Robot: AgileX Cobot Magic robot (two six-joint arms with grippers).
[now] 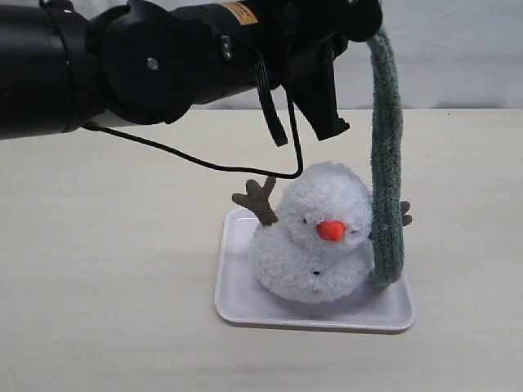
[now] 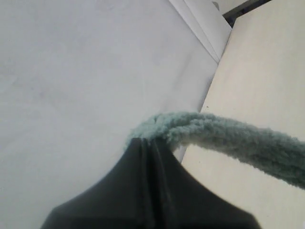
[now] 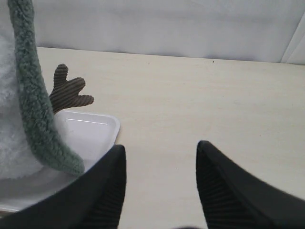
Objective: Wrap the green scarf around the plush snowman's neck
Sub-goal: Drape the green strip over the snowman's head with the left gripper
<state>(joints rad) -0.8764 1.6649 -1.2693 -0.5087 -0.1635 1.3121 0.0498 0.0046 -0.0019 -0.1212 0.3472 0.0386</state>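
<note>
The plush snowman (image 1: pixel 315 241) sits on a white tray (image 1: pixel 237 306), its orange nose facing forward. My left gripper (image 1: pixel 369 29) reaches in high from the left and is shut on the top end of the green scarf (image 1: pixel 386 155). The scarf hangs straight down along the snowman's right side, and its lower end is just above the tray. In the left wrist view the shut gripper (image 2: pixel 151 139) pinches the scarf (image 2: pixel 228 138). My right gripper (image 3: pixel 159 150) is open and well above the table, away from the scarf's end (image 3: pixel 35 105) and the snowman's brown arm (image 3: pixel 66 90).
The tray stands on a pale beige table (image 1: pixel 106 269). A white wall (image 1: pixel 458 57) lies behind it. A black cable (image 1: pixel 204 163) hangs from the left arm, just above the snowman's other brown arm (image 1: pixel 259 200).
</note>
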